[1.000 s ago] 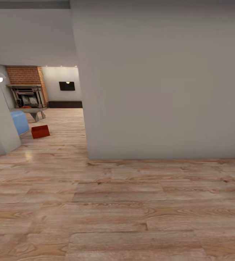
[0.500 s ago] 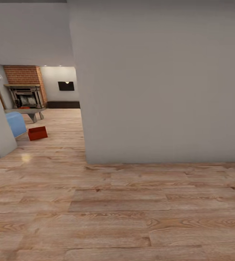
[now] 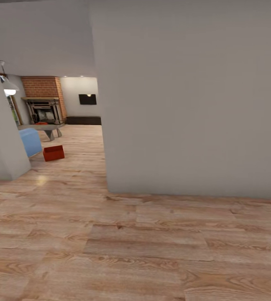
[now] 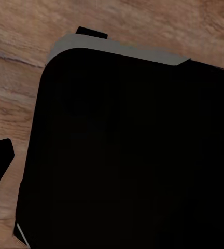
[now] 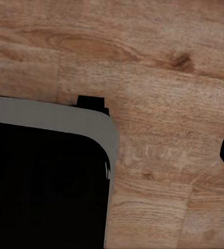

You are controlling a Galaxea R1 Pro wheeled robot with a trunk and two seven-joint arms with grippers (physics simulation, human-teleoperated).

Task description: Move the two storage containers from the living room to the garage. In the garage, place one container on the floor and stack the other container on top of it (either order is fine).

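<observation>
Your view has swung slightly so the grey wall (image 3: 185,96) sits further right, red container (image 3: 53,153) on the wood floor (image 3: 110,242) just beyond the blue sofa (image 3: 30,141), well short of the brick fireplace (image 3: 43,104), you cannot tell either gripper's state.

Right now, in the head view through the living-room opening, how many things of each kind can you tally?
Red-orange storage container: 1
Blue sofa: 1
Low grey table: 1
Brick fireplace: 1
Wall TV: 1
Hanging lamp: 1
Total: 6
</observation>
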